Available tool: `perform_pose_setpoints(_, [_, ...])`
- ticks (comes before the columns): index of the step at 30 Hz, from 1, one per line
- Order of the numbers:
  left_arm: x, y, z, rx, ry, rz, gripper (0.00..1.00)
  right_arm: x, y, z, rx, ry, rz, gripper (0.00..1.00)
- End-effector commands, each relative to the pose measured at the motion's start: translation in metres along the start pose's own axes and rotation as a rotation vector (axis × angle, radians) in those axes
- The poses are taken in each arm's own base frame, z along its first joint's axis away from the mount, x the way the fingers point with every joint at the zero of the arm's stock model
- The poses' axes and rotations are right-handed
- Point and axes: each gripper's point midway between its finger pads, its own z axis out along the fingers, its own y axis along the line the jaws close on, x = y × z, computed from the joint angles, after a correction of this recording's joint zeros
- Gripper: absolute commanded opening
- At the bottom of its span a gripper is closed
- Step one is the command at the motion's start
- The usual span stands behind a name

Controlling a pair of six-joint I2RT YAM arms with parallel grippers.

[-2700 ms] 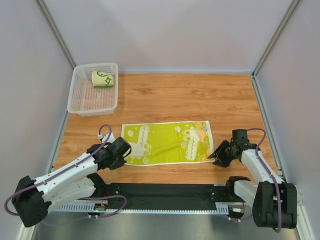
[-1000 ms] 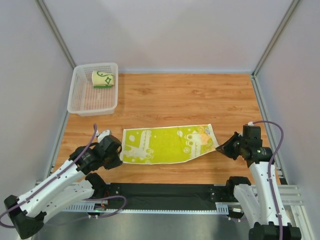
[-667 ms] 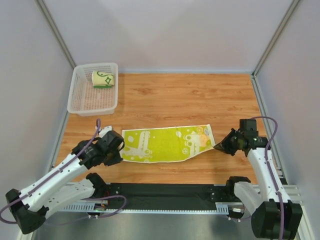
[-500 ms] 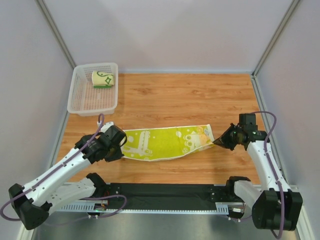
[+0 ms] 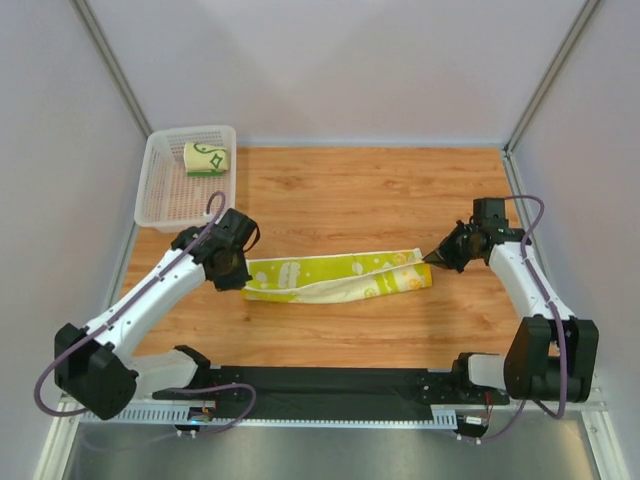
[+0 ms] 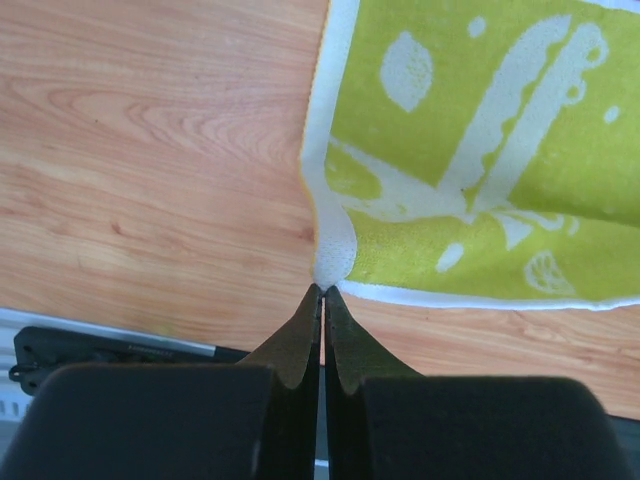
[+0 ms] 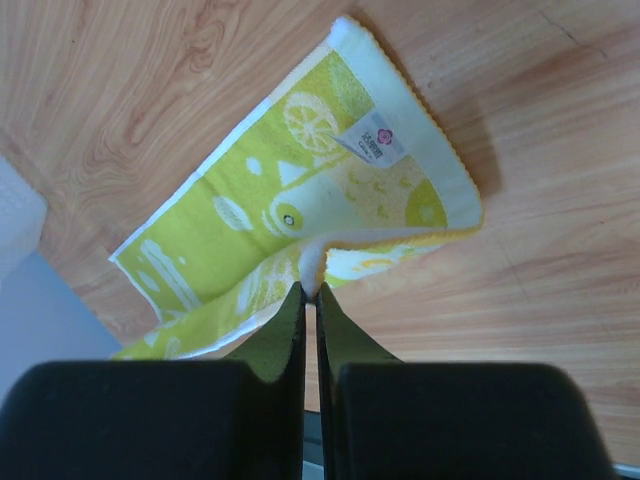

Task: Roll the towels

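Observation:
The yellow-green towel (image 5: 335, 277) with a white edge lies partly folded lengthwise on the wooden table. My left gripper (image 5: 238, 272) is shut on its near left corner, seen in the left wrist view (image 6: 322, 287) pinching the white edge of the towel (image 6: 480, 150). My right gripper (image 5: 433, 258) is shut on its near right corner, seen in the right wrist view (image 7: 310, 293) holding the towel (image 7: 310, 200). The cream towel with green lines (image 5: 207, 158) sits rolled in the white basket (image 5: 160, 200).
The white mesh basket stands at the back left corner of the table. White walls enclose the table (image 5: 380, 190) on three sides. A black rail (image 5: 330, 385) runs along the near edge.
Both grippers have carried the towel's near edge away from the arm bases, toward the back. The flat towel is now partly folded lengthwise.

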Motion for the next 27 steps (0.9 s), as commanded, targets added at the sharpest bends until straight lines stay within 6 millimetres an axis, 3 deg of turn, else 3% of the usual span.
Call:
perform_pose_setpoints(1, [-0.02, -0.013, 0.006, 0.036, 0.01, 0.054, 0.0, -0.024, 0.019, 0.0, -0.034, -0.054, -0.018, 0.0])
perform_pose_setpoints(14, [-0.049, -0.025, 0.039, -0.005, 0.114, 0.082, 0.0, -0.041, 0.023, 0.023, -0.01, -0.034, 0.016, 0.0])
perform_pose_setpoints(21, [-0.053, -0.016, 0.058, -0.05, 0.179, 0.065, 0.0, -0.048, 0.023, 0.039, 0.007, -0.014, 0.044, 0.0])
perform_pose_setpoints(27, [-0.072, -0.014, 0.07, -0.046, 0.191, 0.026, 0.0, -0.055, 0.024, 0.055, 0.023, 0.016, 0.069, 0.16])
